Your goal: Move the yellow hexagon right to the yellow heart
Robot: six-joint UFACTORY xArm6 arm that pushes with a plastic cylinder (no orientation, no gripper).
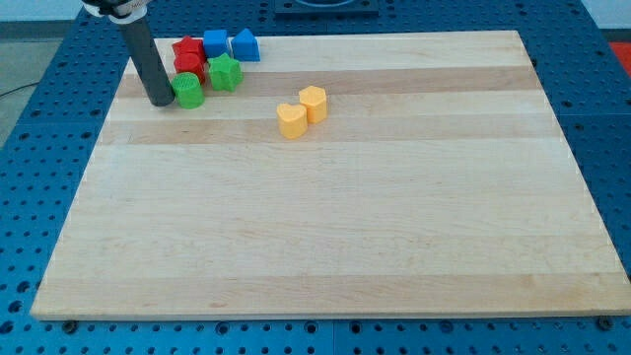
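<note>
Although the task asks for the yellow hexagon (314, 103) to be brought right to the yellow heart (291, 120), the two already sit touching, or so nearly that no gap can be made out, near the middle of the bench's (325, 247) upper half. Taking the heart as the landmark, the hexagon lies just beside it, toward the view's upper right. By my judgement the goal is met or all but met; at most a small nudge to close any hairline gap is left, and the pictures cannot settle whether one is needed.

My tip (158, 101) is well apart from the heart, off toward the view's upper left, resting against or just beside a green round block (188, 91). There is no hand on this arm, only the rod, so nothing is grasped and there is no opening to speak of.

Also up and to the view's left of the heart, a cluster sits near the bench's top edge: a second green block (225, 72), two red blocks (188, 57) packed together, and two blue blocks (230, 43). None of these touches the yellow pair.
</note>
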